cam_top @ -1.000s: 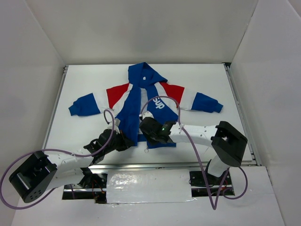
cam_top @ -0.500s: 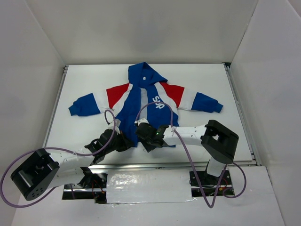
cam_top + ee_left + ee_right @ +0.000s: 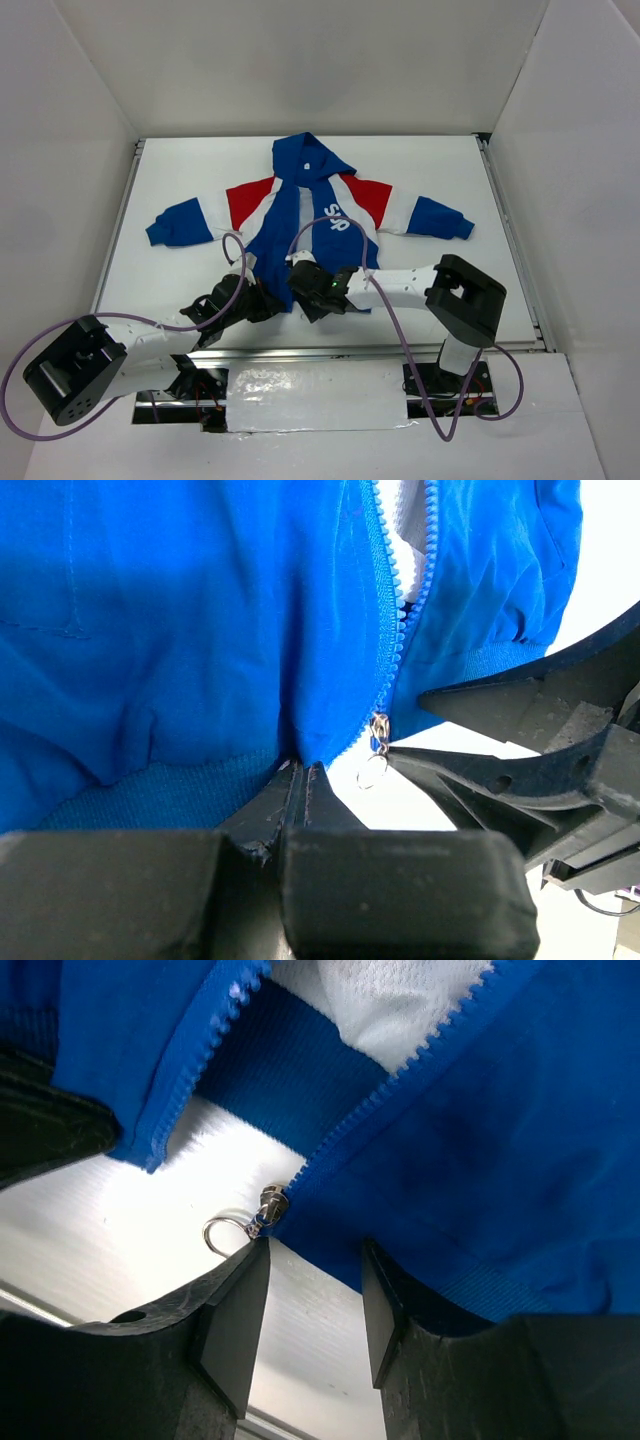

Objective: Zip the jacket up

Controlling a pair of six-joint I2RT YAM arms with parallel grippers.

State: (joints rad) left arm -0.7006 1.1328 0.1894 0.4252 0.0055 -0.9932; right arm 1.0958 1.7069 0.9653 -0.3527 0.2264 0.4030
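The jacket (image 3: 300,200) lies flat on the white table (image 3: 450,290), hood away from me, hem toward my bases and front open. My left gripper (image 3: 300,780) has its fingers pressed together on the ribbed hem of the front panel on my left, just beside the bottom of the zipper, pinning that corner. My right gripper (image 3: 312,1260) stands with its fingers (image 3: 235,1325) apart, clamped on nothing. Its tips are at the hem of the other panel, and the near one is just beside the zipper slider (image 3: 270,1203) and its small ring pull (image 3: 225,1232).

I judge the zipping has barely begun. The slider sits at the very bottom of its row of teeth. From my right wrist, the opposite row (image 3: 190,1070) ends a little apart from it, so the two halves do not look joined there, though from my left wrist they seem to meet.

Next I have to take that ring, or the slider body, between my right fingers. It is small and lies close to the table, so the approach must be low and fine. My left must keep the hem taut so the slider runs toward the hood without bunching the cloth.
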